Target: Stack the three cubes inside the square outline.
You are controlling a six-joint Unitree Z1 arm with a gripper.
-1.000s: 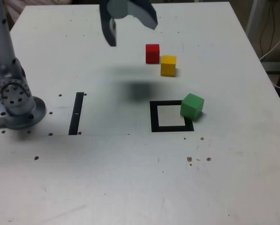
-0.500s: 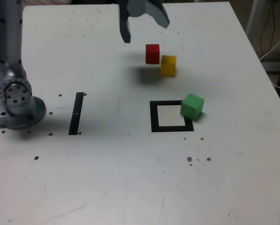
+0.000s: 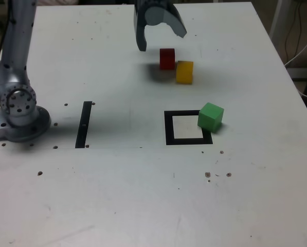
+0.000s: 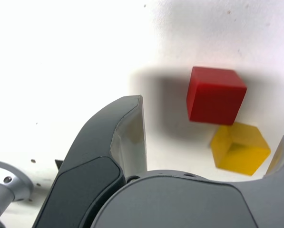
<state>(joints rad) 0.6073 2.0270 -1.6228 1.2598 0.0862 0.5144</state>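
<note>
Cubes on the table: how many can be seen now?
3. The red cube and the yellow cube sit close together just below the open gripper. The green cube rests on the square outline, at the outline's right side in the exterior view. None seems hidden.

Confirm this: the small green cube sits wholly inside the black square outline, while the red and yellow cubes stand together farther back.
Not quite. In the exterior view the small green cube sits on the black square outline's corner at that view's right, overhanging its border, not wholly inside. The small red cube and small yellow cube do stand together farther back.
</note>
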